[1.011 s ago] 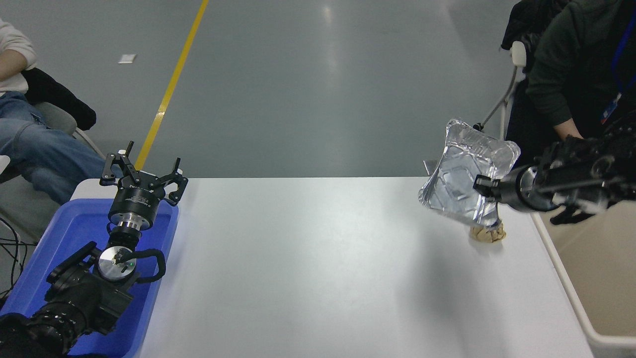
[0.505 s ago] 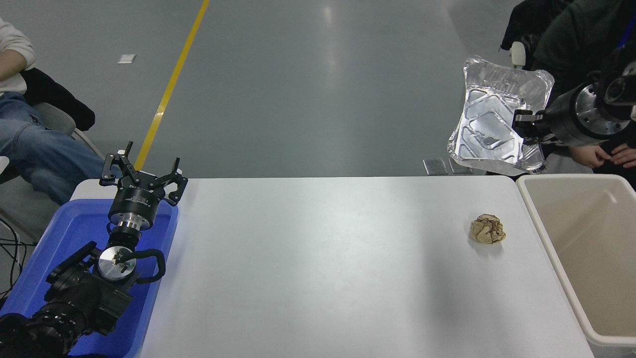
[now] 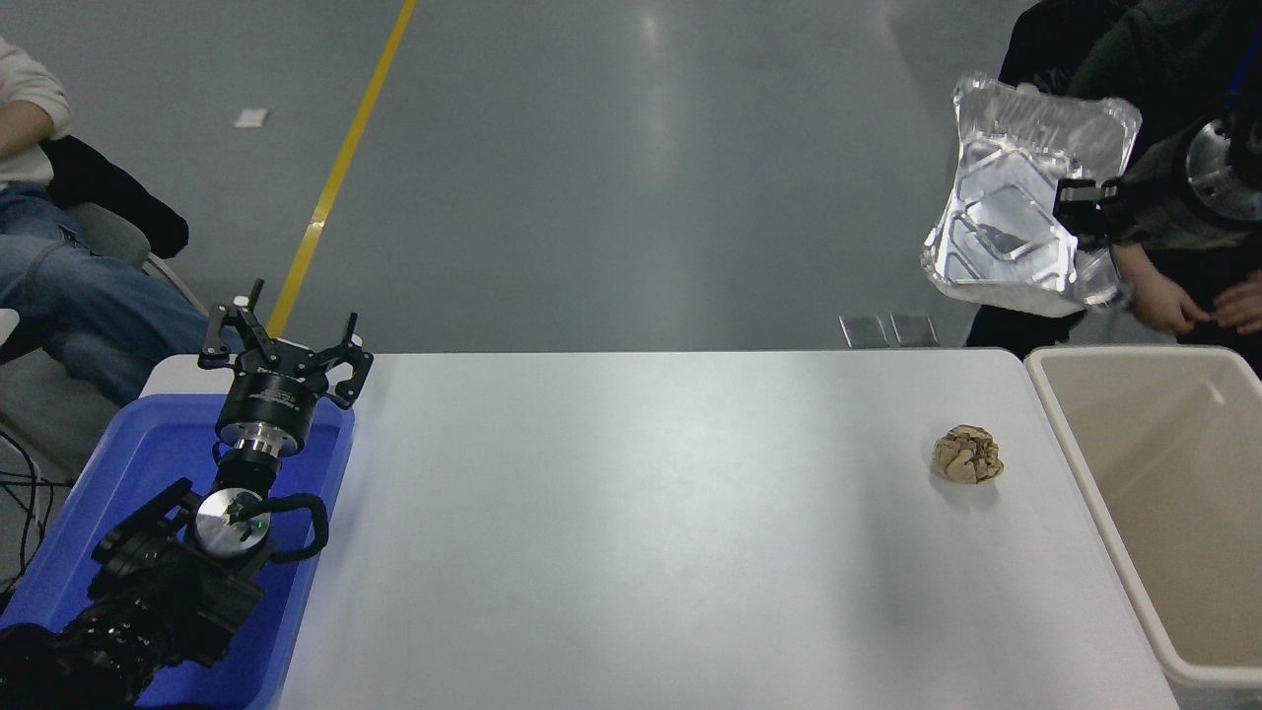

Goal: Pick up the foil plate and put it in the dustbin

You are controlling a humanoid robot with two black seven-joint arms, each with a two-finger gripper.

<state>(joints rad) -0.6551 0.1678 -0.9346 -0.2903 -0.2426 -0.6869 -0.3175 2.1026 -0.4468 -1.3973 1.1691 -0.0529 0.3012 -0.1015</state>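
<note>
1. The right gripper (image 3: 1077,205) enters from the right edge, high above the table's far right corner, its fingers clamped on the right-hand rim of the foil plate (image 3: 1016,212).
2. The foil plate hangs in the air, tipped up so its shiny inner face shows, well above the white table (image 3: 631,532) and up and left of the dustbin (image 3: 1070,419).
3. The dustbin stands off the table's right edge, its cream rim running along that side; what shows of its inside looks bare.
4. A crumpled brown paper ball (image 3: 967,455) lies on the table near the dustbin's left wall, apart from it.
5. A person in dark clothes (image 3: 1144,59) stands just behind the raised plate, one hand (image 3: 1168,304) below the gripper.
6. The left gripper (image 3: 286,345) is parked at the lower left over a blue plastic tray (image 3: 138,463), its fingers spread apart and holding nothing.
7. Another person in jeans (image 3: 69,296) sits at the far left.
</note>
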